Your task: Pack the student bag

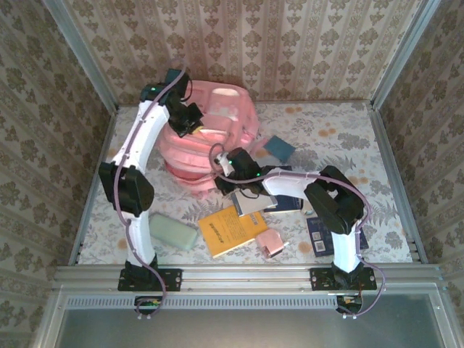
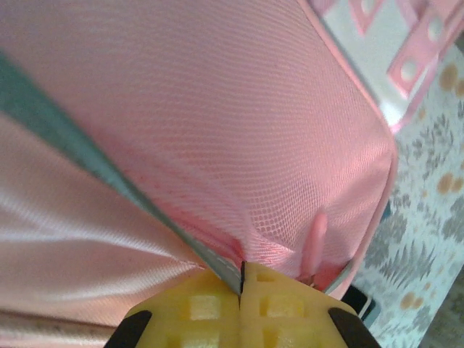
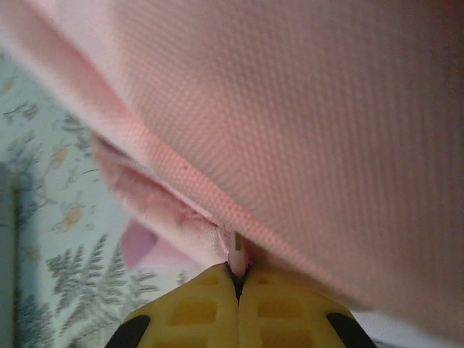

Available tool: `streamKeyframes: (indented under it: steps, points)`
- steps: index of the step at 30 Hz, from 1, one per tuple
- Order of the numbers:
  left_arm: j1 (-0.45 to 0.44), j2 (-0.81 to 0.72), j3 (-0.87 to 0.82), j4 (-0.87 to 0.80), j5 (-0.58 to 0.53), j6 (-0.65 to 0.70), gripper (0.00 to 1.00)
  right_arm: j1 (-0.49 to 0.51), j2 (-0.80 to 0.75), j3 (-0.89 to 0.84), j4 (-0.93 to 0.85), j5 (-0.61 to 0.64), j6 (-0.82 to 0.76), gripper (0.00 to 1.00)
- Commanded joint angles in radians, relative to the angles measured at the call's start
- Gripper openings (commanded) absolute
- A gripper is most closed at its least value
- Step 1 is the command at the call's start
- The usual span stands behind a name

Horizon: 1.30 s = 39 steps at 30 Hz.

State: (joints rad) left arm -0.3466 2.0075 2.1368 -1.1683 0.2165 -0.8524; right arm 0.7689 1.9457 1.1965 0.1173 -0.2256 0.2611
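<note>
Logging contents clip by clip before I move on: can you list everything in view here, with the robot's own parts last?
student bag: one, pink, back centre of the table
book: one, yellow, front centre
pouch: one, pale green, front left
small item: one, pink, right of the yellow book
notebook: one, teal, right of the bag
navy books: at least two, by the right arm; exact count unclear
table: one, floral cover
left end effector: shut, pinching the bag's fabric
right end effector: shut on a pink tab of the bag
</note>
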Motion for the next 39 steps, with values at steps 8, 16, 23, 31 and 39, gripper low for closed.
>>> streamKeyframes:
  steps: [8, 16, 23, 31, 39]
  points:
    - [0.133, -0.137, -0.244, 0.07, 0.046, 0.075, 0.29, 0.066, 0.029, 0.046, 0.126, -0.01, 0.115, 0.0]
    - [0.226, -0.437, -0.766, 0.31, 0.095, -0.066, 0.4, 0.062, 0.022, 0.06, 0.089, -0.003, 0.07, 0.0]
    - [0.209, -0.435, -1.026, 0.513, 0.194, -0.198, 0.35, 0.054, 0.015, 0.045, 0.095, -0.005, 0.07, 0.0]
    - [0.166, -0.33, -0.981, 0.524, 0.178, -0.211, 0.35, 0.055, 0.013, 0.035, 0.096, -0.008, 0.082, 0.0]
    - [0.171, -0.332, -1.074, 0.511, 0.15, -0.212, 0.32, 0.045, 0.01, 0.041, 0.069, 0.006, 0.087, 0.0]
